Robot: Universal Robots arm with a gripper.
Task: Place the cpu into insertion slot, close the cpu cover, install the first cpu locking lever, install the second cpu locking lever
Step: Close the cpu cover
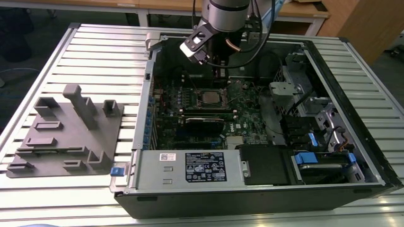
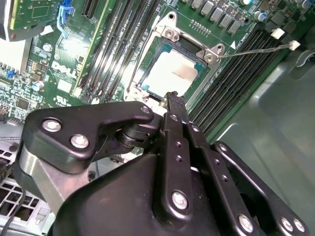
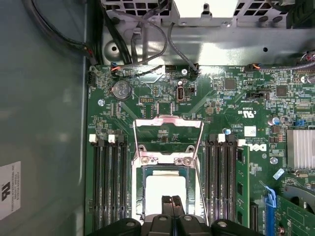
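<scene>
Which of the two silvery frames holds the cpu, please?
The insertion slot, at the gripper; its cpu shows, while the open cpu cover frames bare board.

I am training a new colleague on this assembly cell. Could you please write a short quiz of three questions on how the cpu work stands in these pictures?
1. True or false: the cpu lies inside the insertion slot.
2. Choose one. In the first wrist view, the cpu cover is:
A) shut down over the cpu
B) swung open, off the cpu
C) taken off the board
3. Fill the gap: the gripper hangs over the edge of the cpu with its fingertips ____ (open or shut).

Key: 1 true; 2 B; 3 shut.
</scene>
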